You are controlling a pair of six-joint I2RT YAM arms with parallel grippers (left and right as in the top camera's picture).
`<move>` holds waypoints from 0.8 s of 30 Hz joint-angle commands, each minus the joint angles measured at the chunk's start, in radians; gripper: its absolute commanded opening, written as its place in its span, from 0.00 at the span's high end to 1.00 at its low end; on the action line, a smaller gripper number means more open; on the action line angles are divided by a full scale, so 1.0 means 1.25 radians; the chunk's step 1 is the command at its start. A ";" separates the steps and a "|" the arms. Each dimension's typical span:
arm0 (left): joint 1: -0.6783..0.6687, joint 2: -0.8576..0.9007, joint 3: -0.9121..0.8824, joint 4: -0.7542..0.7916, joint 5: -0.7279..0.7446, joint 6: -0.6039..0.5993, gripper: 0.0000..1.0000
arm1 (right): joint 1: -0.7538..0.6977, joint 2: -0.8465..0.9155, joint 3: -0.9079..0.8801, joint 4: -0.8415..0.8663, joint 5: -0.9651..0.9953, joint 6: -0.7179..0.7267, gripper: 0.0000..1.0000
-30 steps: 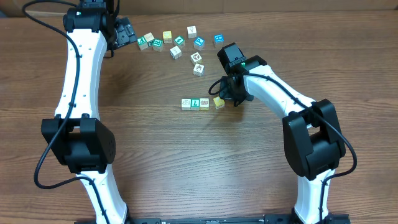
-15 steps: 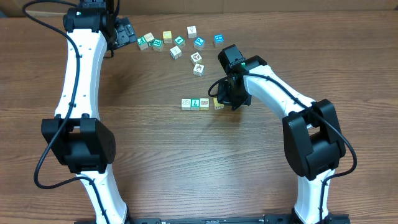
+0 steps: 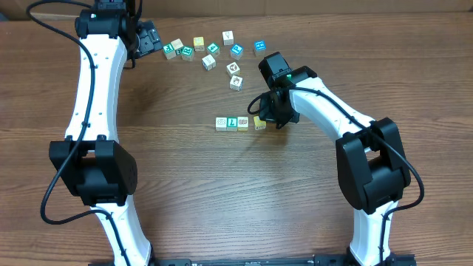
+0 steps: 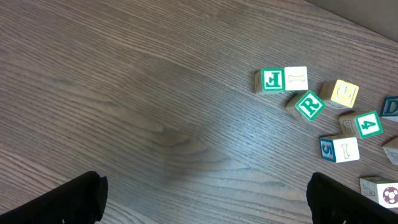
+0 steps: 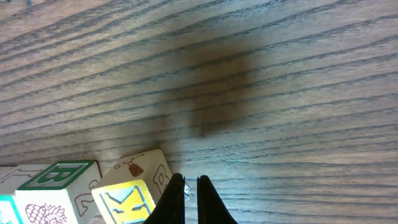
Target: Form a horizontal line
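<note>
Three picture cubes stand side by side in a short row at mid-table. A yellow cube lies at the row's right end, turned a little askew. My right gripper is shut with nothing in it, pressed against that cube's right side. In the right wrist view the yellow cube shows a K face and sits left of the right gripper, next to a green B cube. My left gripper hovers open at the far left; in its own view the left gripper is over bare wood.
A loose cluster of several small cubes is scattered along the far side of the table between the two arms. In the left wrist view these cubes lie to the upper right, well apart from the fingers.
My right gripper has barely moved, and the yellow cube is no closer to the row. The left arm has not moved.
</note>
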 commanded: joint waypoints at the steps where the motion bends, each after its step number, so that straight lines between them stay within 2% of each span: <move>1: 0.000 -0.003 0.010 0.001 -0.002 0.009 0.00 | 0.005 -0.002 -0.005 0.002 0.014 -0.003 0.96; 24: 0.000 -0.003 0.011 0.001 -0.002 0.009 0.00 | 0.004 -0.002 -0.005 -0.002 0.009 -0.011 0.96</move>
